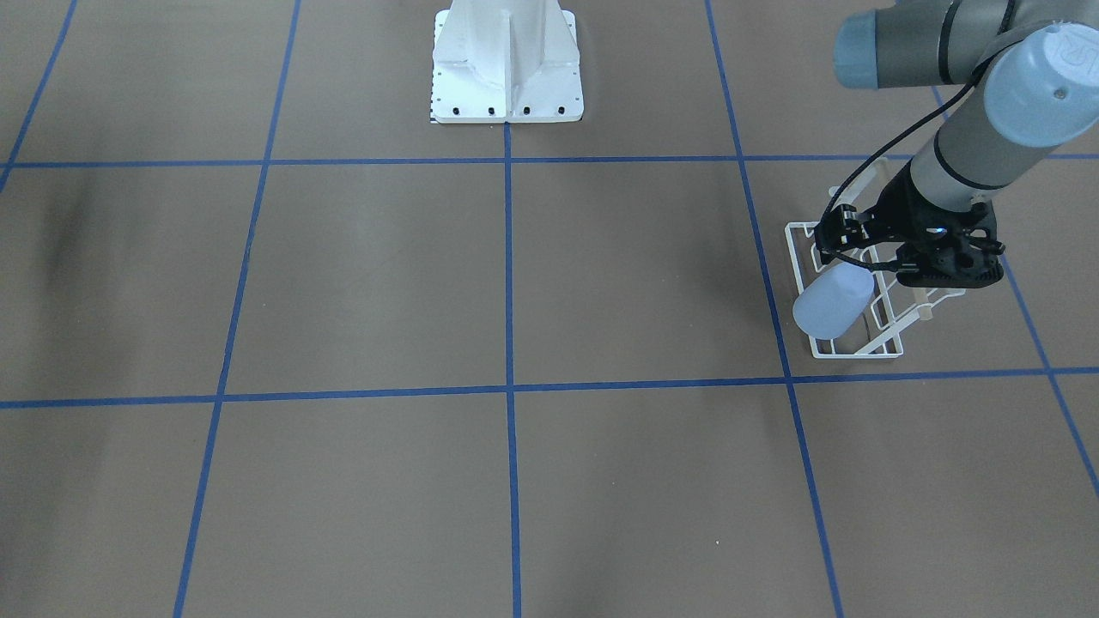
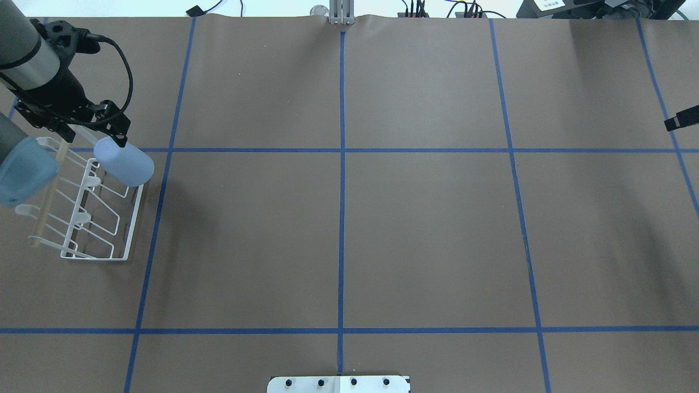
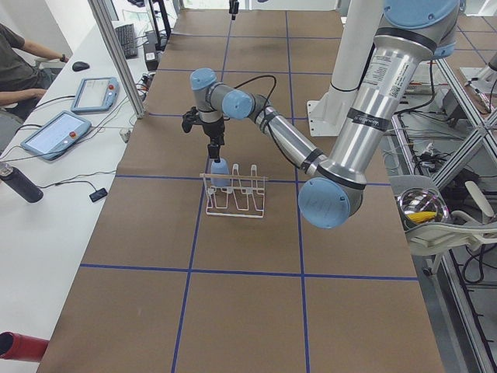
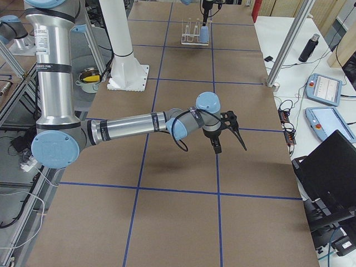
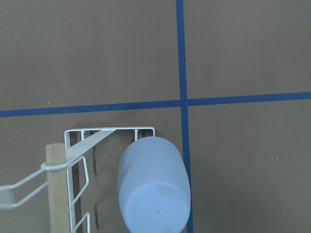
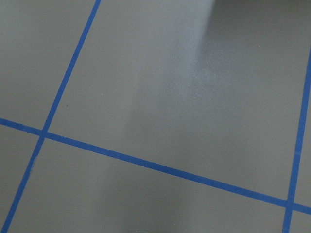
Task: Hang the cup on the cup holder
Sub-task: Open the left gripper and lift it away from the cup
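Note:
The pale blue cup (image 1: pixel 831 300) sits bottom-up and tilted on an end prong of the white wire cup holder (image 1: pixel 859 350), at the table's far left in the overhead view (image 2: pixel 124 164). In the left wrist view the cup's (image 5: pixel 153 187) flat bottom faces the camera, beside the holder's frame (image 5: pixel 112 129) and its tan wooden rod (image 5: pixel 56 194). My left gripper (image 2: pixel 93 135) hovers just above the cup with its jaws spread; one fingertip (image 2: pixel 121 136) is by the cup's top. My right gripper (image 4: pixel 229 146) is open and empty, well above bare table far from the holder.
Blue tape lines divide the brown table into squares. The robot's white base (image 1: pixel 506 77) stands at the table's middle edge. The holder's other prongs (image 2: pixel 82 218) carry nothing. A sliver of the right gripper (image 2: pixel 681 120) shows at the overhead view's right edge.

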Robot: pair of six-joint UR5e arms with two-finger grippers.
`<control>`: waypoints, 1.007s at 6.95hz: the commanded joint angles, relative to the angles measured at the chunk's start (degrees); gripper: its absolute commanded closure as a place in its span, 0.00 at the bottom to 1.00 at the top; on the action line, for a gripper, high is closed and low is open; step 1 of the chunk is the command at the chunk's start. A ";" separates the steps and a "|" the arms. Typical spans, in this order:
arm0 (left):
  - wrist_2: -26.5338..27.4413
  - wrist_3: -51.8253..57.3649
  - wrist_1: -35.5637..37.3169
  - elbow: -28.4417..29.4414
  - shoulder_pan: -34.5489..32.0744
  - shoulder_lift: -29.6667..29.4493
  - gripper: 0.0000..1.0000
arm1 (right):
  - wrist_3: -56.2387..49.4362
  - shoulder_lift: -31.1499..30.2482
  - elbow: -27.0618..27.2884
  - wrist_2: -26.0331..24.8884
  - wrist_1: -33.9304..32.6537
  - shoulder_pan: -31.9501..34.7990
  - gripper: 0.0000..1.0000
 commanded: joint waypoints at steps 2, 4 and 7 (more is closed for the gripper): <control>1.09 14.63 -6.91 5.39 -8.99 0.91 0.02 | -3.26 4.05 -0.36 -0.49 -12.07 1.64 0.00; 0.56 18.61 -17.28 6.38 -16.73 9.91 0.02 | -8.50 10.55 0.25 -0.41 -27.33 3.22 0.00; -3.22 23.97 -18.57 7.71 -20.90 14.60 0.02 | -15.39 12.00 2.27 -1.11 -38.93 6.30 0.00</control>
